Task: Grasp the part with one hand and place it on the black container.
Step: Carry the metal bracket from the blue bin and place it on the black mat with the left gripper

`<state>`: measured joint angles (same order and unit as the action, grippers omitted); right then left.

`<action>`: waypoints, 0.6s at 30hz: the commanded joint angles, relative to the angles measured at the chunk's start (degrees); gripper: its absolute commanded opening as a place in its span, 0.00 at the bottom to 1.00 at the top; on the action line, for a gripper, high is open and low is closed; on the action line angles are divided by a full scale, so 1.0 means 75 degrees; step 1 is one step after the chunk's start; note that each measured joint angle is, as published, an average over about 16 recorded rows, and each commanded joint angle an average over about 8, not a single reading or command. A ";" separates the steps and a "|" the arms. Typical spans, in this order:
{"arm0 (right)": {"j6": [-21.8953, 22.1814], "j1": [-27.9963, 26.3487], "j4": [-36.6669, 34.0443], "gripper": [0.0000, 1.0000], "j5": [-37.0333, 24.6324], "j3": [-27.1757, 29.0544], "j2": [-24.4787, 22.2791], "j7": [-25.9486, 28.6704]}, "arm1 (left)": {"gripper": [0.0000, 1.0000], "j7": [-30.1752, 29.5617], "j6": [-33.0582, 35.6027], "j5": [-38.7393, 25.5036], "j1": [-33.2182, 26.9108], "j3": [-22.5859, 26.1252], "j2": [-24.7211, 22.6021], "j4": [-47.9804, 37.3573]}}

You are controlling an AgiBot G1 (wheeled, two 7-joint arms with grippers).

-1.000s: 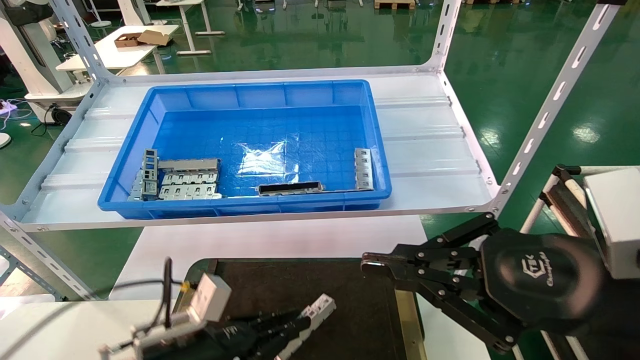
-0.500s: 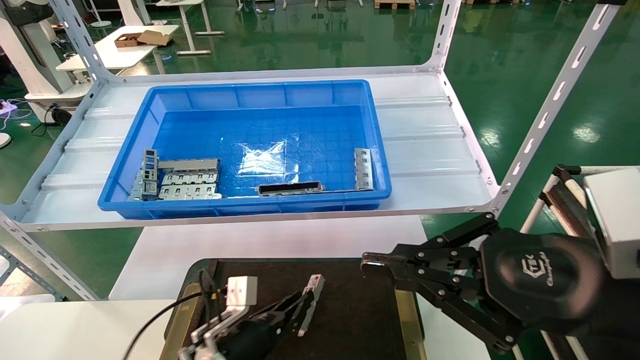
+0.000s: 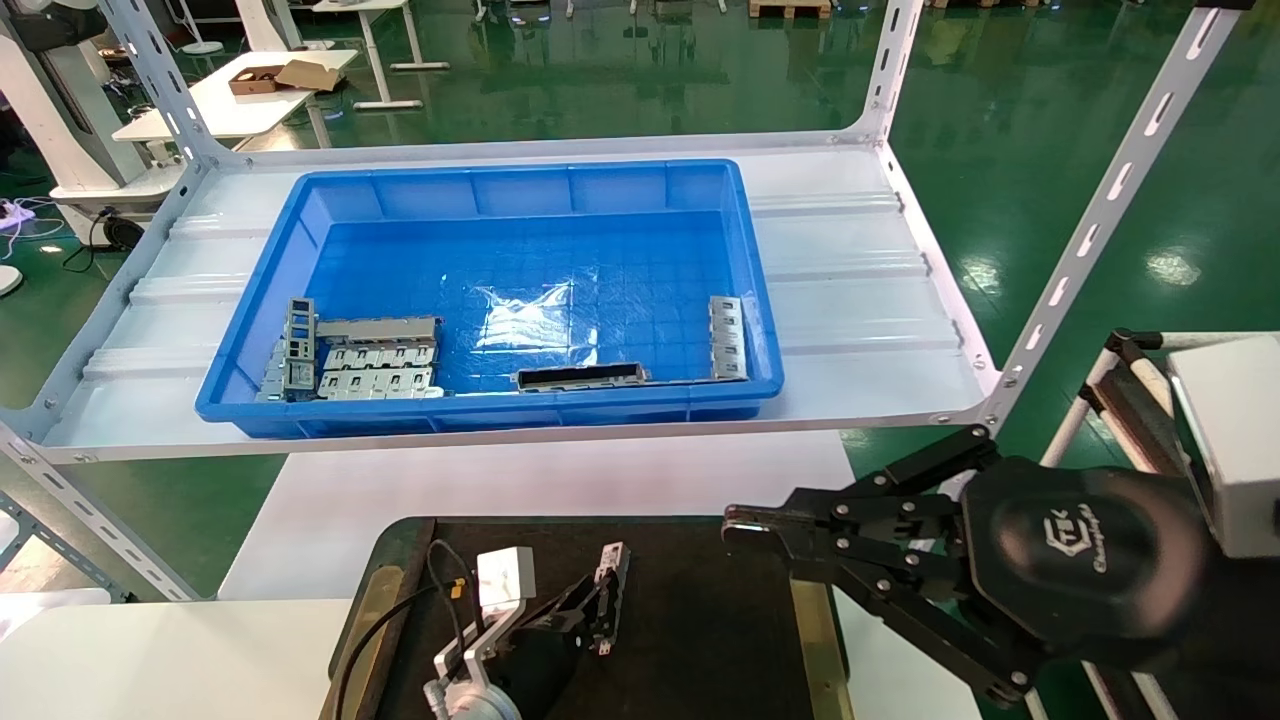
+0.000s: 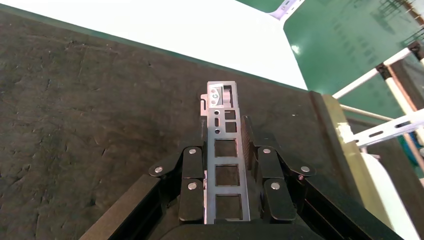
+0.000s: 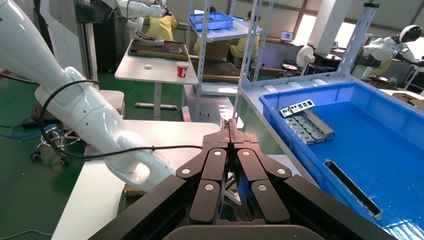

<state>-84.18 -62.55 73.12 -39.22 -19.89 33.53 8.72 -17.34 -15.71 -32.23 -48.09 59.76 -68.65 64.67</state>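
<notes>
Part (image 4: 223,150) — silvery, square cutouts — clamped in left end effector (image 4: 227,187) over black container (image 4: 75,115).

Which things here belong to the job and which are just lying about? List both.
In the job:
- part, gripped in the left claw
- black tray, just beneath it
- blue bin on the shelf

Lying about:
- grey plates and dark bar in the bin
- right claw, idle beside the tray

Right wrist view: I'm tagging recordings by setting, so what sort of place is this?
Most likely a factory-style robot workshop or test floor. A glossy green floor runs between rows of metal racks and white tables, a blue bin holds sheet-metal parts, and people in yellow work at the back.
</notes>
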 commanded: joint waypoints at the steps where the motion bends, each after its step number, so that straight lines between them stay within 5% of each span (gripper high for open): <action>1: 0.0000 0.0000 0.0000 0.00 0.0000 0.0000 0.0000 0.0000 | 0.00 -0.0022 0.0012 -0.0118 0.0009 -0.0084 -0.0150 -0.0211; 15: 0.0001 -0.0001 0.0000 0.00 0.0002 -0.0002 -0.0001 -0.0001 | 0.00 -0.0271 0.0272 -0.0933 0.0142 -0.0683 -0.0918 -0.1286; 17: 0.0001 -0.0001 0.0000 0.05 0.0002 -0.0003 -0.0001 -0.0001 | 0.10 -0.0316 0.0319 -0.1025 0.0166 -0.0749 -0.0968 -0.1391; 18: 0.0001 -0.0001 0.0000 0.16 0.0002 -0.0003 -0.0001 -0.0001 | 0.22 -0.0340 0.0346 -0.1067 0.0177 -0.0779 -0.0987 -0.1435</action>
<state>-84.18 -62.55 73.12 -39.21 -19.91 33.52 8.71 -19.89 -13.07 -40.05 -46.78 54.07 -75.82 54.25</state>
